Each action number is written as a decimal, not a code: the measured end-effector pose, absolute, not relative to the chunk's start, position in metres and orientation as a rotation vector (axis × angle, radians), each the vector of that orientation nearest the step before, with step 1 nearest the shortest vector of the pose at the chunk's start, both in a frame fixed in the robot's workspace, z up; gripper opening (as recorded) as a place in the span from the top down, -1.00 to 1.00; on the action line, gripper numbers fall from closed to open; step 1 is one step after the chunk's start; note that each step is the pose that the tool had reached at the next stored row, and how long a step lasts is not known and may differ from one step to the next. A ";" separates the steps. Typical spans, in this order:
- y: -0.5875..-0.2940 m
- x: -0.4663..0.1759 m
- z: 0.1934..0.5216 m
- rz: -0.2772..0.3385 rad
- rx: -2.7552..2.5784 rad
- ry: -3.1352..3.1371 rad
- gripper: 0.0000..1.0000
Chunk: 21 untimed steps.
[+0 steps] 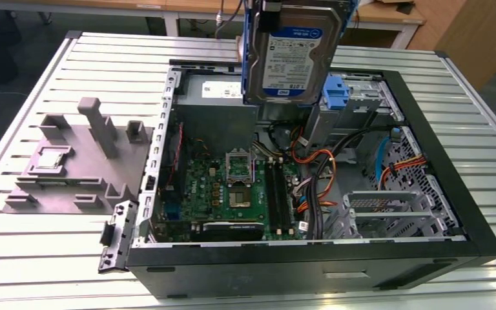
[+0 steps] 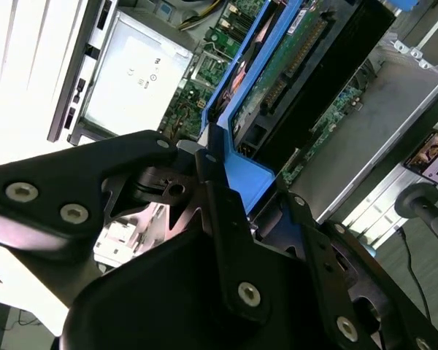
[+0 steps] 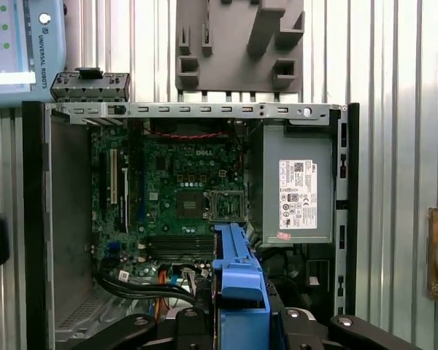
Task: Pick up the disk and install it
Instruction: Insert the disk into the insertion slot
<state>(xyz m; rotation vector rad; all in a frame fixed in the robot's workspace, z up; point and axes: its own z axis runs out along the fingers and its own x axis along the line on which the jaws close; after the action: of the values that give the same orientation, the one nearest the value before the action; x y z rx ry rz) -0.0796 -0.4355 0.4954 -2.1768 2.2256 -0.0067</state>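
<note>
The disk (image 1: 293,61) hangs upright above the back of the open computer case, its white-and-blue label facing the exterior view and a blue carrier frame along its edges. In the second wrist view its green circuit-board side (image 2: 292,65) shows, and my gripper (image 2: 208,168) is shut on the end of the blue frame. In the first wrist view the blue frame (image 3: 239,270) sticks out from between the black fingers (image 3: 193,321), over the case's interior near the grey power-supply box (image 3: 292,189).
The black case (image 1: 454,213) lies open on a slatted metal table, with the motherboard (image 1: 230,187), cables and a metal drive cage (image 1: 386,210) inside. A fixed blue bracket (image 1: 338,90) sits behind the disk. A grey plastic fixture (image 1: 75,161) stands on the exterior view's left.
</note>
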 end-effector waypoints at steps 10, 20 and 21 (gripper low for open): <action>-0.448 -0.078 0.495 -0.007 -2.177 2.226 0.26; -0.449 -0.065 0.494 -0.005 -2.178 2.226 0.26; -0.449 -0.065 0.494 -0.005 -2.178 2.226 0.26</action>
<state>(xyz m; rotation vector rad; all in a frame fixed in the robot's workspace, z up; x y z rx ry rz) -0.0645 -0.4494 0.4937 -2.1776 2.2264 -0.0055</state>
